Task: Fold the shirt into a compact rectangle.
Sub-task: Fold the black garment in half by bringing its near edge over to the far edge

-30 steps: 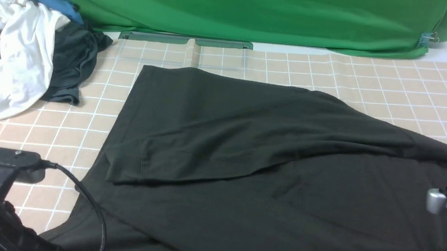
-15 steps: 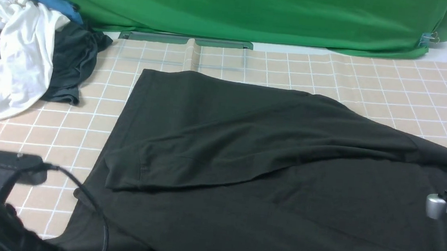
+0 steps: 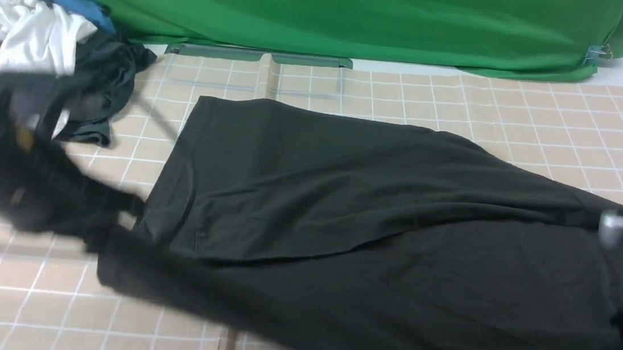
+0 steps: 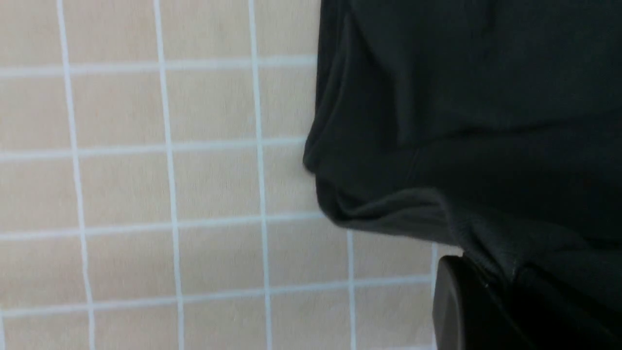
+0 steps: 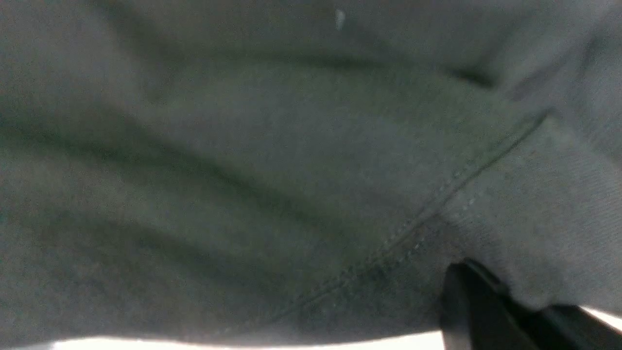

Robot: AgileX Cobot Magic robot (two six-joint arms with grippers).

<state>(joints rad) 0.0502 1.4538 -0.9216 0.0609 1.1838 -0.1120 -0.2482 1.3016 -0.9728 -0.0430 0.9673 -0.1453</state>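
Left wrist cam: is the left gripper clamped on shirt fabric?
Yes, a gathered edge of the shirt is pinched between the left gripper's dark jaws.

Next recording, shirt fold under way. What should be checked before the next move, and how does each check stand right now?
1. Left gripper shut on the shirt: ok, the edge fabric is pinched in it.
2. Right gripper shut on the shirt: ok, a stitched edge is pinched in it.
3. Sleeve folded in over the body: ok.
4. Far edge of the shirt flat on the checked cloth: ok.
5. Clothes pile apart from the shirt: ok.
6. Left arm apart from that pile: cannot tell; it is blurred and overlaps the pile in the front view.
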